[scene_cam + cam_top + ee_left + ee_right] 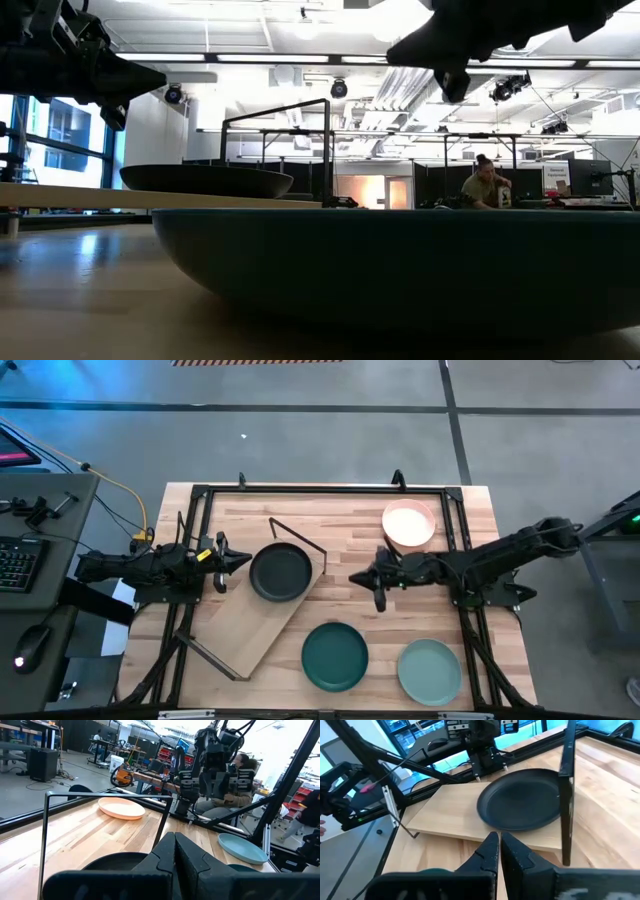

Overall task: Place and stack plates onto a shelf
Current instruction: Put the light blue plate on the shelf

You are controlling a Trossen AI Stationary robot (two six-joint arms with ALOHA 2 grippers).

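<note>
The black plate [280, 573] [520, 805] rests flat on the far end of the shelf [262, 622], a pale board with black rod frames that lies slantwise on the table. The dark teal plate [335, 655] [400, 260] and the sage green plate [430, 670] sit on the table near its near edge. The cream plate [409, 525] [121, 808] sits near the far right corner. My left gripper [244, 563] [174, 851] is shut and hovers just left of the black plate, above its level. My right gripper [357, 578] [499, 846] is shut and hovers to the right of the shelf.
A black metal frame [320, 488] runs around the tabletop's edges. The shelf's upright rod frame [565, 785] [47, 820] stands at its far end, between the black plate and my right gripper. There is bare shelf board [450, 815] toward its near end. A person [485, 185] sits in the room behind.
</note>
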